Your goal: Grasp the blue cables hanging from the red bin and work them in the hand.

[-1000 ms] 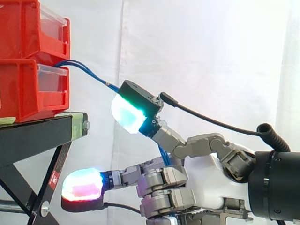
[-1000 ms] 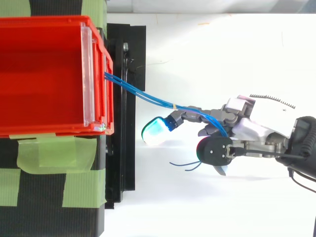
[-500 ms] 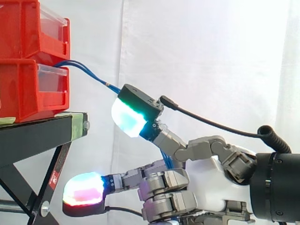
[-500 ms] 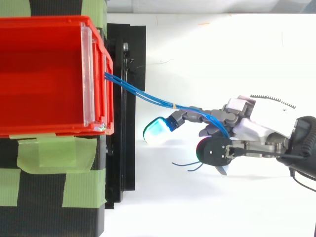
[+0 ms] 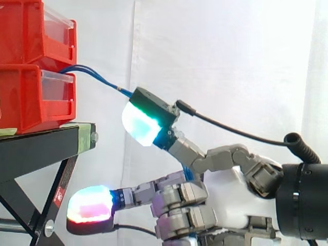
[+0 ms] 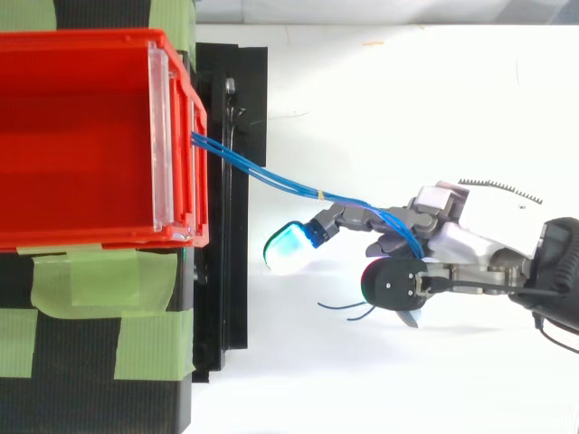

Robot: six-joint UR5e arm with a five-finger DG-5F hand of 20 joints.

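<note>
- The blue cables point(image 6: 271, 181) are running from the lower red bin point(image 5: 25, 102) of 2 stacked on the black stand point(image 5: 46, 146), sloping down to the hand point(image 6: 452, 237), so the bin is anchoring them.
- The hand is gripping them partly closed: an outstretched fingertip point(image 5: 141, 120) is lying along the strands, while curled fingers are apparently pinching them near the palm.
- Their free ends are dangling beside the hand, giving slack for working.

A black stand point(image 5: 36, 148) patched with green tape point(image 6: 99, 285) stands before a white curtain point(image 5: 225, 61).
</note>
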